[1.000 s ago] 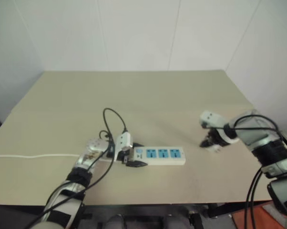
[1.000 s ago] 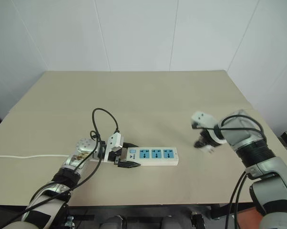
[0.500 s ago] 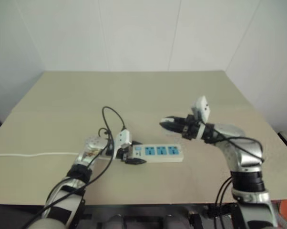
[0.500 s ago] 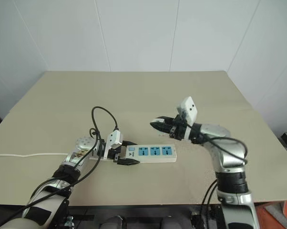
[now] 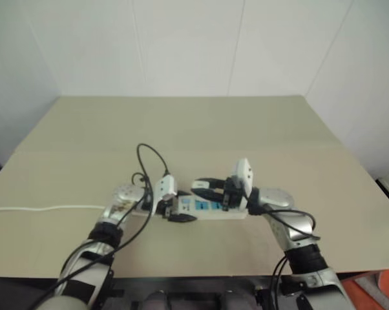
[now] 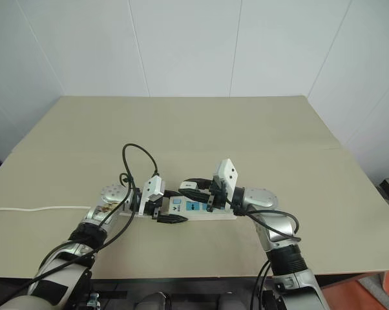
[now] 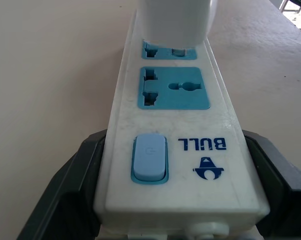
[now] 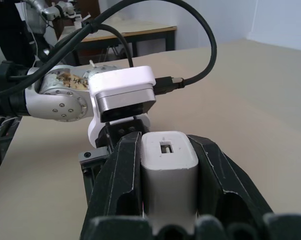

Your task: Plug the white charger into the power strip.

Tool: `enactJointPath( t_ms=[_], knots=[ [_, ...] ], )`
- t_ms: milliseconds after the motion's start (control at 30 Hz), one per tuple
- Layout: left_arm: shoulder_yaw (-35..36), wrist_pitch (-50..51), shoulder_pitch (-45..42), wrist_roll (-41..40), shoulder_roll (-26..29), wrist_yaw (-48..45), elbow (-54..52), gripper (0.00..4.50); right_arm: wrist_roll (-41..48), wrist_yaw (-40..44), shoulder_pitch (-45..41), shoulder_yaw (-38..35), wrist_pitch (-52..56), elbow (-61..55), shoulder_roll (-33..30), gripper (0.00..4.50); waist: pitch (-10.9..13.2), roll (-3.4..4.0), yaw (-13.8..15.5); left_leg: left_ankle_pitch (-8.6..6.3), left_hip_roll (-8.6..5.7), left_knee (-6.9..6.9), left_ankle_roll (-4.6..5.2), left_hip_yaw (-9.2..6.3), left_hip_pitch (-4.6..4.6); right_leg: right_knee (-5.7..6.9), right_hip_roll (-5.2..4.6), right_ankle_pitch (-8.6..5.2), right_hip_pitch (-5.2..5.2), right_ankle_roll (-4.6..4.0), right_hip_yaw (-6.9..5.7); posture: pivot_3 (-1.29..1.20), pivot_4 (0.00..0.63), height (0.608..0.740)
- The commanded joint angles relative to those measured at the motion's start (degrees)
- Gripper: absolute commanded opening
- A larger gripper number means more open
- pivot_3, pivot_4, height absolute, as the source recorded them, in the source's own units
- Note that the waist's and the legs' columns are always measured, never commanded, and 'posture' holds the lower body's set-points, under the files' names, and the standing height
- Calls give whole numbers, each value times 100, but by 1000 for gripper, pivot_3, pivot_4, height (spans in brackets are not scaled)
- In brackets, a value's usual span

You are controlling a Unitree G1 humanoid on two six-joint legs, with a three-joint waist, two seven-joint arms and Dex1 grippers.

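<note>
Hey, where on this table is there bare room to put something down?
The table's far half toward the wall and its right side are bare. It is crowded at the near middle, around the power strip, where the left gripper and right gripper meet.

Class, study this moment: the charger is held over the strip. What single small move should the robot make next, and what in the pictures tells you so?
Probably lower the white charger toward the socket under it. The right gripper is shut on it, and it is held well above the strip, near the blue socket by the switch, whose slots show below its edge, so it looks not yet seated. The left gripper clamps the switch end of the power strip, bracing it against the push.
</note>
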Motion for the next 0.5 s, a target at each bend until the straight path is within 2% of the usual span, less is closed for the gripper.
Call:
enactJointPath(
  t_ms=[33,500],
  knots=[
    [-64,106,116,40,134,-135,-136,3309,24,42,-156,38,-290,100,75,1140,0,0,-2,0,1,-1,0,0,1,0,0,0,0,0,0,0,150,740],
    [-51,267,261,-77,130,-175,-347,3309,-301,95,-496,275,-1009,1178,367,1140,0,0,-6,0,2,-4,0,0,0,0,2,-1,-1,-2,0,0,150,740]
  ],
)
